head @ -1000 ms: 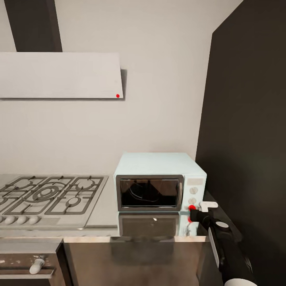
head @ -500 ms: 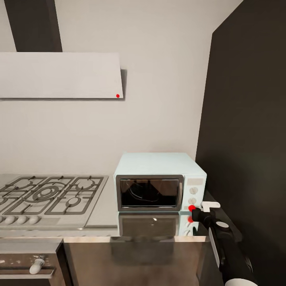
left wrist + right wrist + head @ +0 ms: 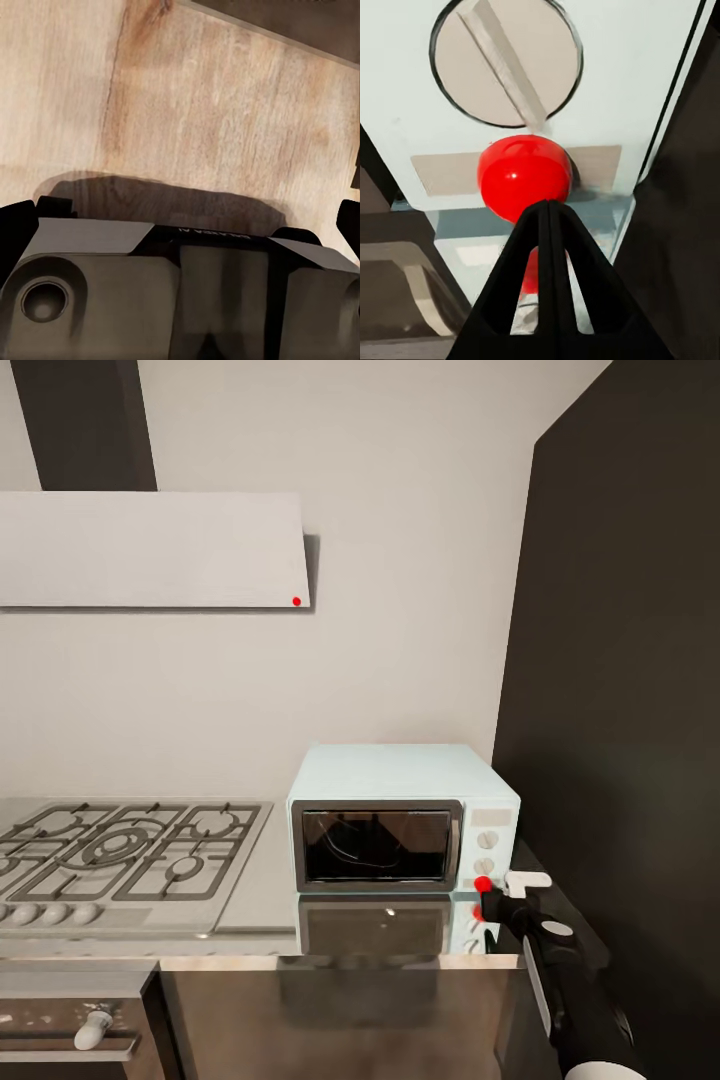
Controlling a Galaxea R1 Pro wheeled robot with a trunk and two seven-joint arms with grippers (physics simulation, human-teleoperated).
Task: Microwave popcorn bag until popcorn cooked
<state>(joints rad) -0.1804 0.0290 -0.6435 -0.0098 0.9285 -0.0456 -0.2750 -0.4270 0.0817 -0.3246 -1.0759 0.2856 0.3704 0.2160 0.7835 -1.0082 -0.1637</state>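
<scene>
The back wall (image 3: 400, 560) is plain light grey. On it hangs a flat pale extractor hood (image 3: 150, 550) with a small red dot at its lower corner, and a dark chimney (image 3: 85, 420) goes up from the hood. At the right stands a tall black cabinet side (image 3: 620, 660). A gas hob (image 3: 120, 855) with grey grates and a row of knobs sits in the steel tabletop (image 3: 265, 890), which is shiny and reflective. Below are dark cabinet fronts (image 3: 340, 1020) and an oven knob (image 3: 93, 1028). In the left wrist view the floor (image 3: 210, 112) is light wood with soft shadow.
</scene>
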